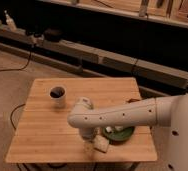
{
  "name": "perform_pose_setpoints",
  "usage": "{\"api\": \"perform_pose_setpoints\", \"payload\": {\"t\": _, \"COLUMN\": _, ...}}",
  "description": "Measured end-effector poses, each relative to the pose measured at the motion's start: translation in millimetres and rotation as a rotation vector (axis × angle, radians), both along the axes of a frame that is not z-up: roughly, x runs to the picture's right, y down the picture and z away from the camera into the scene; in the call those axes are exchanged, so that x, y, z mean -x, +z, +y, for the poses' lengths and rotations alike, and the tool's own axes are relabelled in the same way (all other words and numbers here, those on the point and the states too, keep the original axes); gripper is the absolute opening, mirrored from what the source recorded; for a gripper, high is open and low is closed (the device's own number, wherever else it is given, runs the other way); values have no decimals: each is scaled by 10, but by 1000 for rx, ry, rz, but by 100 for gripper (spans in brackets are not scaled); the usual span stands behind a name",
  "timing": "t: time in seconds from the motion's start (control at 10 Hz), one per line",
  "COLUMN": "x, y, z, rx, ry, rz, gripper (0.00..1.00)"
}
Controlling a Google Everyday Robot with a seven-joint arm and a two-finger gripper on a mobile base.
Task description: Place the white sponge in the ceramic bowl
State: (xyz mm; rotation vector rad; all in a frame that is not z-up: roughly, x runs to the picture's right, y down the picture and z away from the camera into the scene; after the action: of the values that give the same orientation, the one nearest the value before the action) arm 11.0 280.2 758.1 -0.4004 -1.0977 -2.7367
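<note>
The white sponge (101, 144) is a small cream block near the wooden table's front edge, just left of and in front of the ceramic bowl. The dark green ceramic bowl (122, 133) sits at the front right of the table, its upper part hidden by my arm. My white arm reaches in from the right and bends down over the table. My gripper (92, 141) hangs at its end, right beside the sponge on its left. I cannot tell whether it touches the sponge.
A small white cup (57, 96) with a dark inside stands at the table's (42, 135) back left. Something pale (110, 131) shows at the bowl's left rim. A dark shelf unit runs behind the table, with cables on the floor at left.
</note>
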Motion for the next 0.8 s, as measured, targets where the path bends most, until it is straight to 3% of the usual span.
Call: {"api": "perform_pose_setpoints", "payload": {"t": 0.8, "x": -28, "y": 113, "z": 88, "rx": 19, "ry": -123, "rz": 14, "gripper": 80}}
